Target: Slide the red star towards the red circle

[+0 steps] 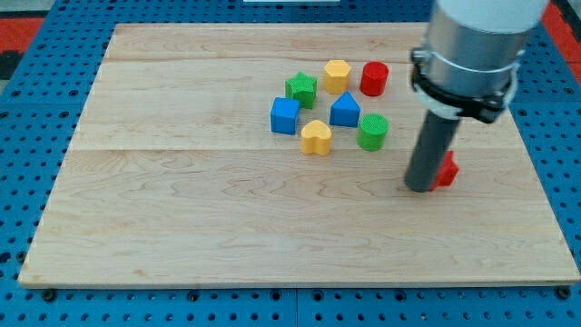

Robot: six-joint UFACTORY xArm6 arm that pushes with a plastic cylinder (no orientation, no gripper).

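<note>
The red star (446,170) lies at the view's right, mostly hidden behind my rod; only its right part shows. The red circle (374,78) stands near the view's top, up and to the left of the star. My tip (420,188) rests on the board right against the star's left side, touching or nearly touching it.
A cluster sits left of the red circle: a yellow hexagon (337,75), a green star (300,89), a blue cube (285,115), a blue pointed block (344,111), a yellow heart (316,137) and a green circle (372,132). The wooden board (182,218) lies on a blue perforated table.
</note>
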